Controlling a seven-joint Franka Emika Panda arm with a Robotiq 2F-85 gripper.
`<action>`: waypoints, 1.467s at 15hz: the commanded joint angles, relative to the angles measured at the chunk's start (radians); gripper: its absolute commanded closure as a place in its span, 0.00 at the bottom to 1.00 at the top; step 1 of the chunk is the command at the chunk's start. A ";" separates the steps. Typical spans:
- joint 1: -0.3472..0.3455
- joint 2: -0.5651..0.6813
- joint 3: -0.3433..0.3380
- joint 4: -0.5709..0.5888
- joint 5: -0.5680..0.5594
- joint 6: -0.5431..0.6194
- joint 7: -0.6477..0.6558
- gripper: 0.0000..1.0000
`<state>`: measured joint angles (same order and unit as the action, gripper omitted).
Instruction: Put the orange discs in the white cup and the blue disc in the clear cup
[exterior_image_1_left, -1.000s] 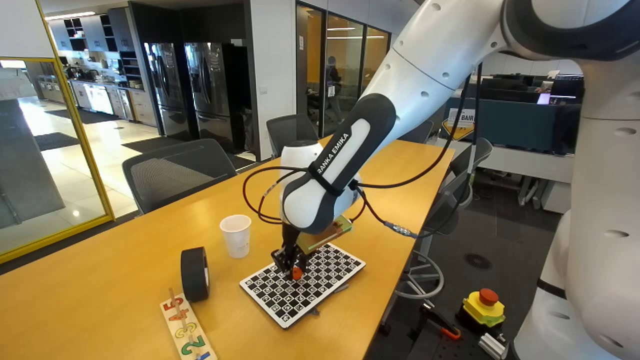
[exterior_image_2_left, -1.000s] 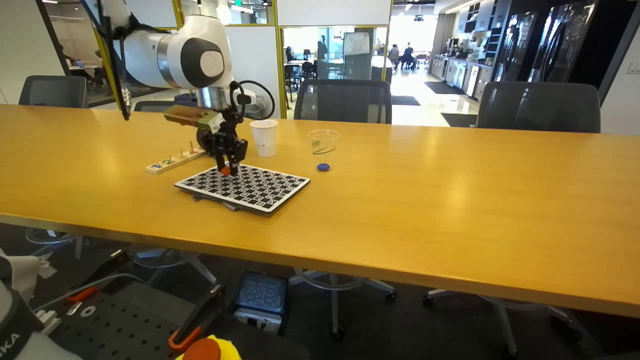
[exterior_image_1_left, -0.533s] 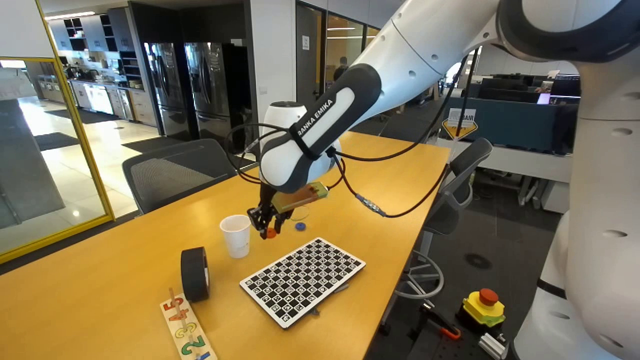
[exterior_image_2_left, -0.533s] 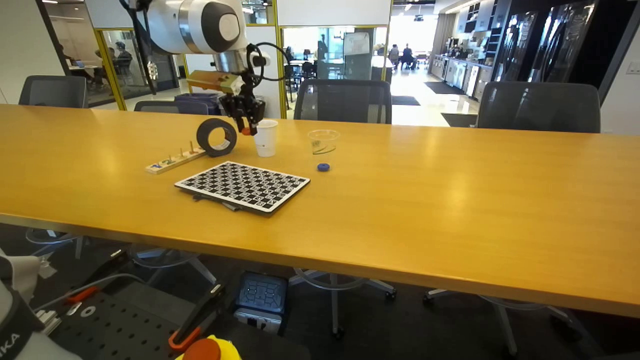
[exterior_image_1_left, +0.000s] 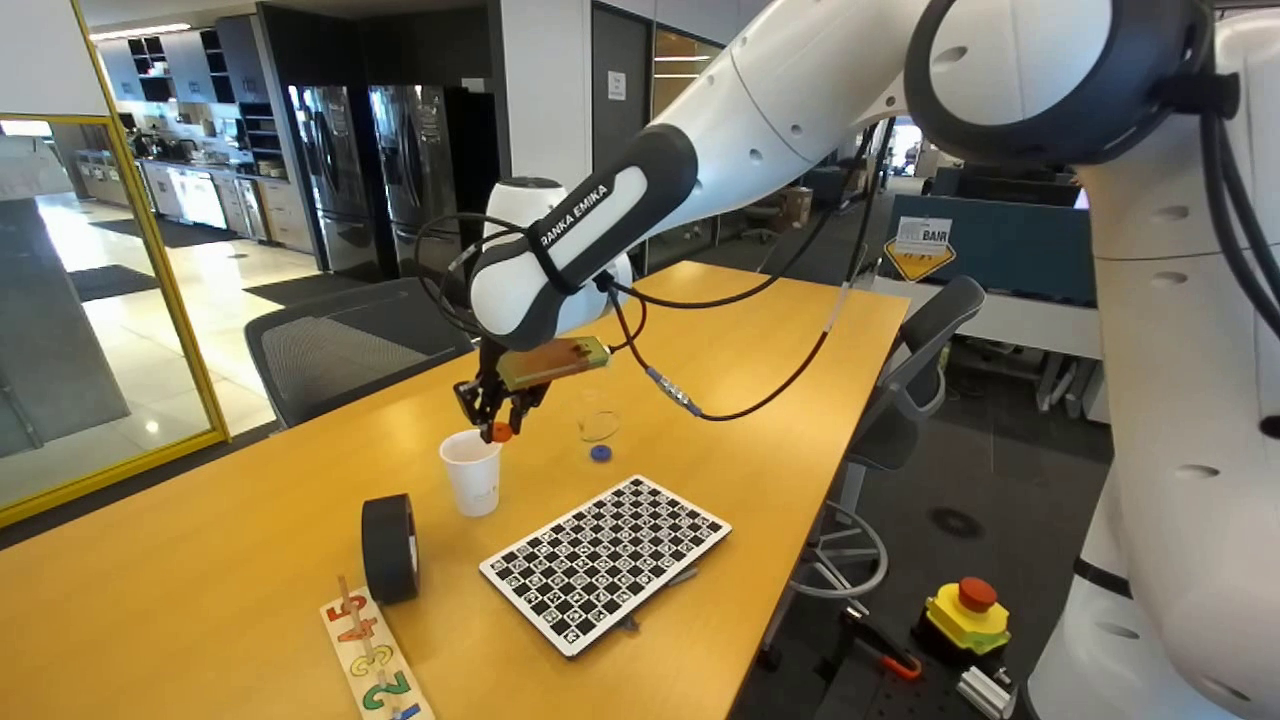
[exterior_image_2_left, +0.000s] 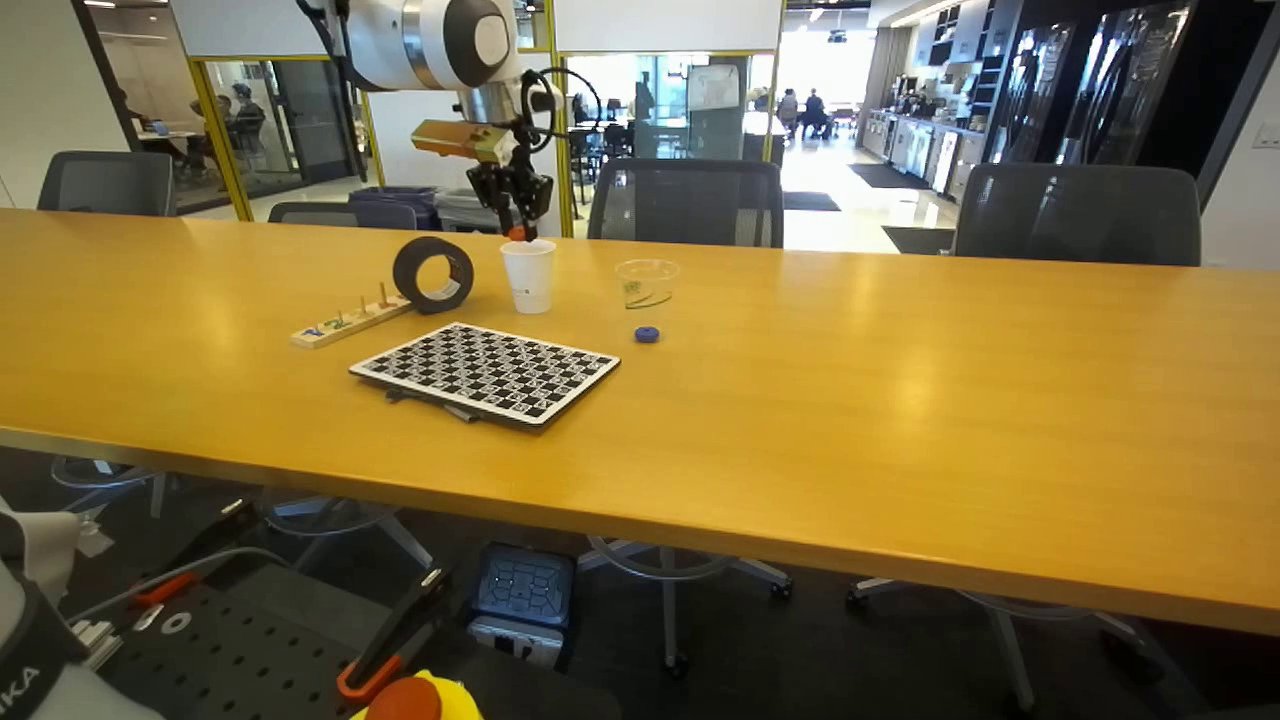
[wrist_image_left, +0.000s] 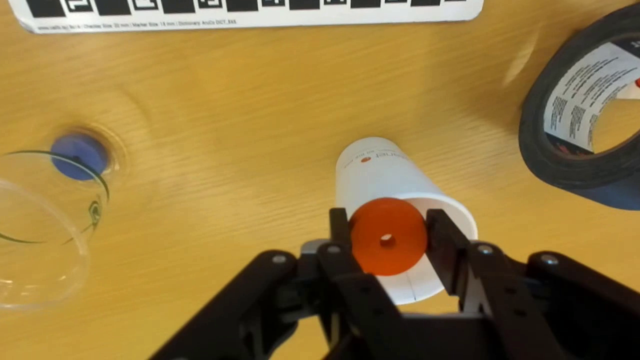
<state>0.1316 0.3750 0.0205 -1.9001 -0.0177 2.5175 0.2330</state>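
An orange disc (wrist_image_left: 380, 220) with a small centre hole is pinched edge to edge by my gripper (wrist_image_left: 386, 227), shut on it. Both hang just above the rim of the white cup (wrist_image_left: 372, 175), and the disc covers part of the mouth in the wrist view. The cup stands upright on the table; its bottom inside is hidden. In an exterior view the gripper (exterior_image_2_left: 518, 234) is over the white cup (exterior_image_2_left: 529, 285). The blue disc (exterior_image_2_left: 647, 335) lies flat on the table beside the clear cup (exterior_image_2_left: 648, 285), which is upright. The same blue disc (wrist_image_left: 80, 155) shows partly behind the clear cup's rim in the wrist view.
A checkered board (exterior_image_1_left: 605, 560) lies on the table in front of the cups. A black tape roll (exterior_image_1_left: 389, 548) stands on edge near the white cup, with a wooden number board (exterior_image_1_left: 372, 655) beside it. Chairs line the table.
The gripper has risen from the checkered board with the orange disc and swung across to the white cup's mouth. Cups, blue disc and board have stayed put.
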 joint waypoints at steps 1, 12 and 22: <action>-0.007 0.099 0.008 0.157 0.014 -0.065 -0.018 0.79; 0.002 0.198 0.007 0.318 0.012 -0.191 -0.013 0.18; -0.001 -0.140 -0.017 -0.037 -0.058 -0.345 -0.008 0.00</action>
<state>0.1367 0.4204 0.0083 -1.7436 -0.0521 2.1906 0.2296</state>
